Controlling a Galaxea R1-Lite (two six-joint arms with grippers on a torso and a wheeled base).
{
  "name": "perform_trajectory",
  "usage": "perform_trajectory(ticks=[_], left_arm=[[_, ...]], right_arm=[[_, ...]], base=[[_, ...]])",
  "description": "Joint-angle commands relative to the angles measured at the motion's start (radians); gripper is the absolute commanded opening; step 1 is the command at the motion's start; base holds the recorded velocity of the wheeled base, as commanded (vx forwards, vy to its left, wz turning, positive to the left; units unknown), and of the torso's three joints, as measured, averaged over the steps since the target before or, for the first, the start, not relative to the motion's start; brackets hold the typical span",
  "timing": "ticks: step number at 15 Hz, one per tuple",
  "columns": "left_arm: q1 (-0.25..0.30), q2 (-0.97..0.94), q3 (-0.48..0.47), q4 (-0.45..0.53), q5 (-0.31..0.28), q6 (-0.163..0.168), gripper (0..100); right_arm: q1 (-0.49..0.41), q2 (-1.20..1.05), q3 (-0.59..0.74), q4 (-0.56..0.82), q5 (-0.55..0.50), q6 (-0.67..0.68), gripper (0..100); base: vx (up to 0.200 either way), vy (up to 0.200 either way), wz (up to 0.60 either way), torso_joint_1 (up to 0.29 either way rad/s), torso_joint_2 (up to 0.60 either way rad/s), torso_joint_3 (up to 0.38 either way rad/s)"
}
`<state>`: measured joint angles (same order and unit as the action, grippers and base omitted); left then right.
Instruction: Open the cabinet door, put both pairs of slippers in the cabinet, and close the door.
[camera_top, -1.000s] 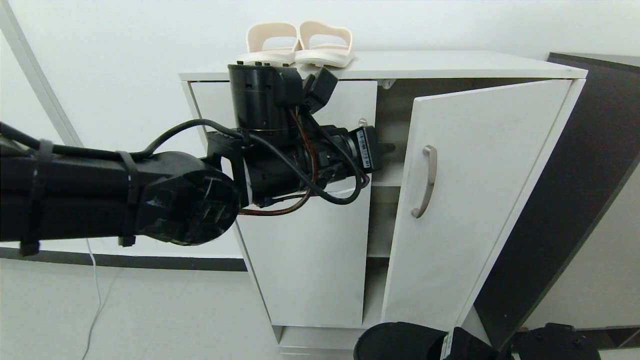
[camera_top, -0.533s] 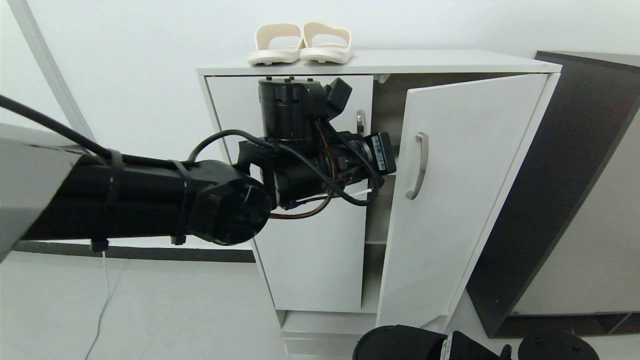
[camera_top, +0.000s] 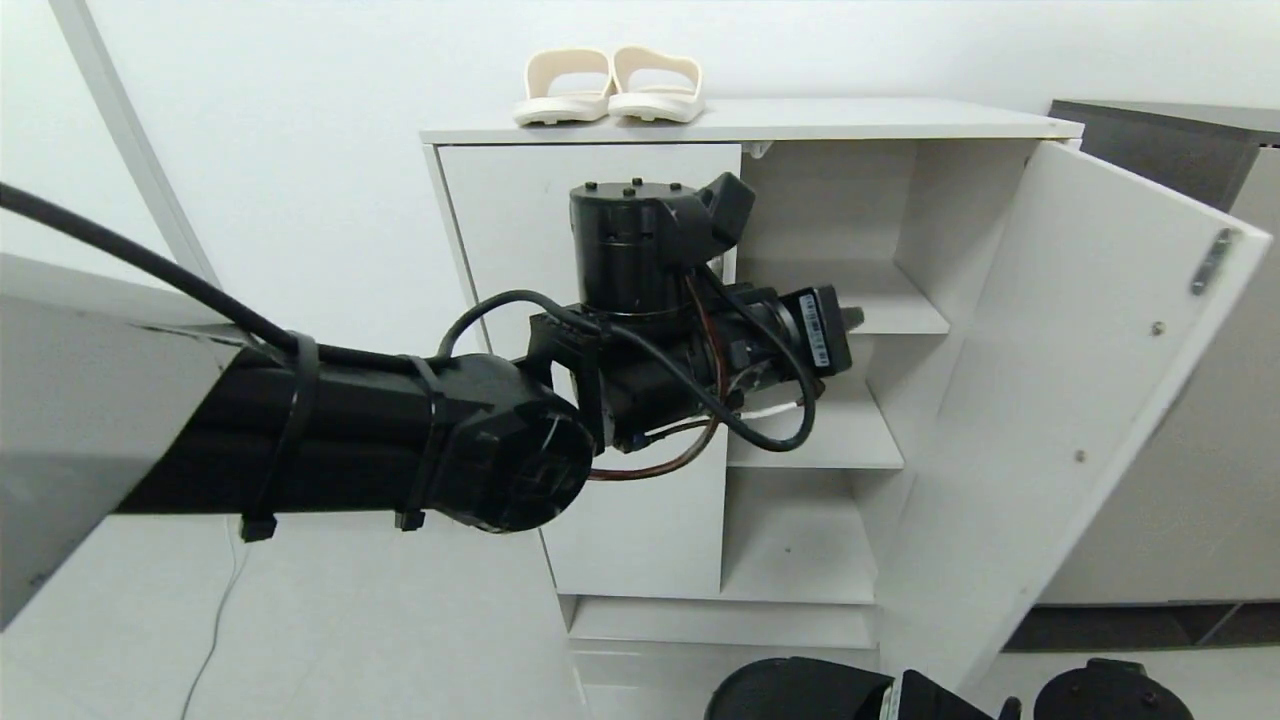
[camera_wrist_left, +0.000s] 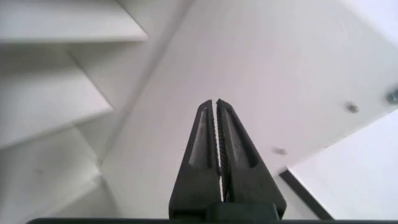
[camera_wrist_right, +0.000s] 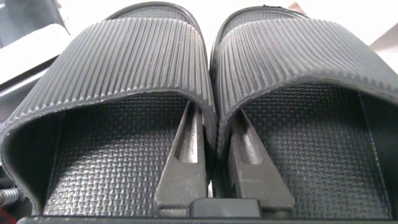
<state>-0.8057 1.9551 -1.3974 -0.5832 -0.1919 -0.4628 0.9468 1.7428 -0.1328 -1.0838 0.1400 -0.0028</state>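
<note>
A white cabinet (camera_top: 850, 118) stands against the wall with its right door (camera_top: 1060, 400) swung wide open, baring bare shelves (camera_top: 815, 440). A cream pair of slippers (camera_top: 610, 85) rests on the cabinet top. My left gripper (camera_top: 855, 317) hangs at the mouth of the open compartment, level with the upper shelf. In the left wrist view the left gripper (camera_wrist_left: 216, 102) is shut with nothing in it, pointing at the door's inner face (camera_wrist_left: 261, 81). My right gripper (camera_wrist_right: 214, 118) is shut on the adjoining inner sides of a black ribbed pair of slippers (camera_wrist_right: 143, 68).
The cabinet's left door (camera_top: 520, 230) is closed behind my left arm. A dark cabinet (camera_top: 1150, 120) stands to the right, close behind the open door. A thin cable (camera_top: 215, 620) trails on the floor at the left. The wall is just behind.
The right door has swung from partly open to wide open, and the shelves now show. My left gripper has moved right into the opening. The head camera has shifted too.
</note>
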Motion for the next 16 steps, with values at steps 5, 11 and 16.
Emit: perform_trajectory(ticks=[5, 11, 16], left_arm=[[0.077, -0.225, 0.169, -0.026, 0.101, 0.021, 0], [0.123, -0.7, 0.626, 0.016, 0.422, 0.348, 0], [0.461, -1.067, 0.911, 0.117, 0.56, 0.411, 0]], right_arm=[[-0.12, 0.126, -0.182, -0.034, -0.191, 0.083, 0], [-0.197, 0.342, -0.449, -0.061, -0.619, 0.142, 0], [-0.243, 0.385, -0.519, -0.064, -0.746, 0.147, 0]], base=[[0.0, 0.0, 0.0, 0.0, 0.0, 0.0], [0.0, 0.0, 0.0, 0.0, 0.0, 0.0], [0.0, 0.0, 0.0, 0.0, 0.0, 0.0]])
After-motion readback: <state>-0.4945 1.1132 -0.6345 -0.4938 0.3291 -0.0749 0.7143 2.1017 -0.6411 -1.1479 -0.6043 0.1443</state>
